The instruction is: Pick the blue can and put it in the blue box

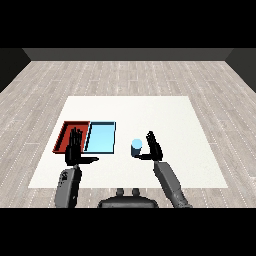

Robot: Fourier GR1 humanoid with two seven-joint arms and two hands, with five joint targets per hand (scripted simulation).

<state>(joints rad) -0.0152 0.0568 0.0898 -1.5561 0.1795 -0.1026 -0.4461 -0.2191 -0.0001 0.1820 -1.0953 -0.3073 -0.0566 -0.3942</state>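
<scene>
1. Head view: the blue can (136, 147) stands upright on the white table (165, 115), just beside the right hand (154, 149) on that hand's thumb side. It lies outside both trays, on bare table surface.
2. The right hand is raised with its fingers straight and pointing away from the robot, its thumb reaching toward the base of the can. The fingers are held close together and are not curled round the can; whether the thumb tip actually touches the can cannot be told.
3. The right forearm (170, 185) runs from the lower right of the view up to this hand, tilted inward.
4. The light blue tray (100, 138) lies beyond the can as seen from the right hand, further toward the left hand (75, 150). Its near corner sits just beside the left hand's thumb side.
5. The red tray (65, 132) lies touching the light blue tray along one long side, on the far side of it from the right hand. The left hand's fingers overlap it in this view.
6. The left hand is held flat and wide, fingers straight and pointing forward, thumb stretched sideways toward the right hand. It holds nothing.
7. The left forearm (69, 186) comes up from the lower left, nearly straight.
</scene>
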